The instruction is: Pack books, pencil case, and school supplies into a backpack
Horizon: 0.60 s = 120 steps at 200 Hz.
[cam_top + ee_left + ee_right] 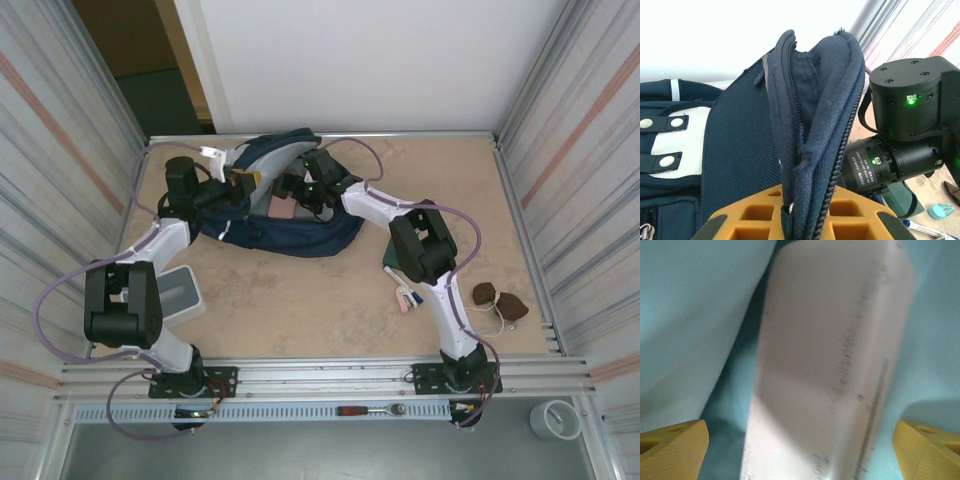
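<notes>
The navy backpack [300,235] lies at the back of the table with its mouth facing up. My left gripper [240,180] is shut on the backpack's zipper rim [812,150] and holds that flap upright between its orange fingers [760,215]. My right gripper [297,190] reaches into the opening. Its jaws stand open, wide apart, either side of a pale pink pencil case [830,365] that rests on the teal lining [685,315], with a gap at each fingertip [675,445]. Loose school supplies [405,293] lie by the right arm, including a light-blue piece [941,211] and a pen [925,229]. The books are hidden.
A grey bin [185,290] stands beside the left arm's base. A brown object with a cord [500,300] lies at the right. A dark green flat edge [393,257] pokes out under the right arm. Metal walls close in both sides.
</notes>
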Motion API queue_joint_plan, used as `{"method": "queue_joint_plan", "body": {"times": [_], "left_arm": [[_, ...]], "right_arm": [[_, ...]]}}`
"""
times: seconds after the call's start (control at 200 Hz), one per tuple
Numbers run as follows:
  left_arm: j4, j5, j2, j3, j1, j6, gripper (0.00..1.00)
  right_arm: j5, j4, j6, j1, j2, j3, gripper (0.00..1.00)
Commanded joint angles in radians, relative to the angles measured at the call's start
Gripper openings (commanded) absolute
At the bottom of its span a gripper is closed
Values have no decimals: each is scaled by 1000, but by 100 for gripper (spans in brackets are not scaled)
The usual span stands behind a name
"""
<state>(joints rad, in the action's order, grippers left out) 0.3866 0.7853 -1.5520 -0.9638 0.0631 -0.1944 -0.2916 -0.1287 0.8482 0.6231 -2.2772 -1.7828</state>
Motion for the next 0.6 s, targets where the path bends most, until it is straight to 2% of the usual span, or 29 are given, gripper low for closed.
{"method": "queue_joint_plan", "body": {"times": [0.0, 0.115, 0.23, 0.296, 0.486, 0.596], "left_arm": [[34, 48, -5, -47, 11, -38, 12], [31, 39, -2, -42, 12, -30, 12], [4, 37, 4, -47, 10, -15, 12], [18, 31, 3, -41, 12, -15, 12], [20, 35, 1, -40, 11, -24, 12], [14, 29, 10, -35, 11, -23, 12]], "right_arm": [[4, 37, -45, -8, 96, 56, 88], [-28, 74, -35, -6, 69, 57, 75], [-81, 104, 4, 3, 1, 3, 47], [-79, 103, 8, 13, -30, -37, 39], [-163, 118, 21, 32, -91, -181, 33], [-179, 113, -12, 27, -32, -128, 36]]}}
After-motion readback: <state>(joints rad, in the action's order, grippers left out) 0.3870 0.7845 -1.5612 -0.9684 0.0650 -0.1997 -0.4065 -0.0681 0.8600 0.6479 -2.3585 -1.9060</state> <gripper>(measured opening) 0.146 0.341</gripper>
